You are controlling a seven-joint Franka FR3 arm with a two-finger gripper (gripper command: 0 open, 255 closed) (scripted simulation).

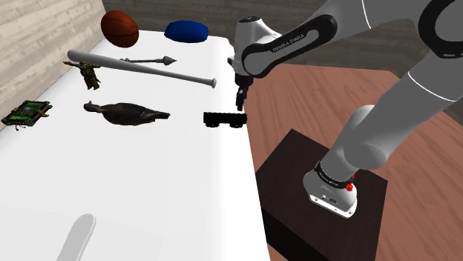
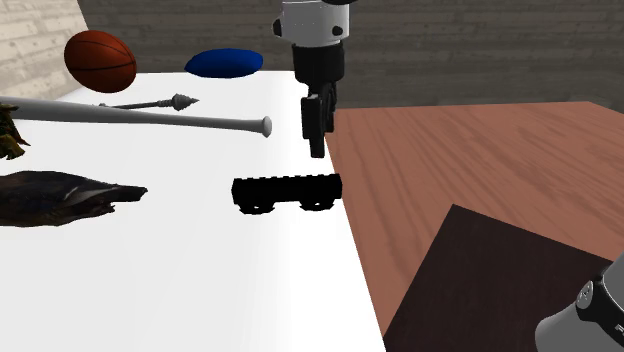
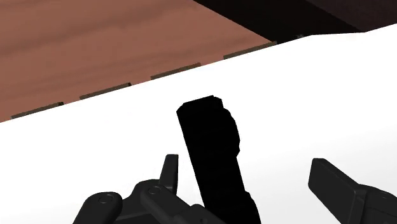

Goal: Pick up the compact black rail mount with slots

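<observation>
The black rail mount point(image 1: 225, 119) lies by the white table's point(image 1: 148, 200) edge. The gripper point(image 1: 240, 100) hangs over it, fingers wide apart, holding nothing. A grey bat point(image 1: 141, 68) and a dark bird figure point(image 1: 126, 113) lie nearby, apart.

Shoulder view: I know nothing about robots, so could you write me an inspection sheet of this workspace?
Surface: plain white tabletop.
Job's things: compact black slotted rail mount, lying flat near the table edge beside the floor.
Clutter: brown-orange ball, blue cushion, long grey baseball bat, grey spiked mace, dark duck figure, green circuit board, small greenish figurine, pale grey flat object.
Grippers: black two-finger pincer, open, hovering just above the mount, not touching it.
Cables: nothing seen.
Surroundings: reddish-brown wooden floor, dark box stand, pale plank wall.
</observation>
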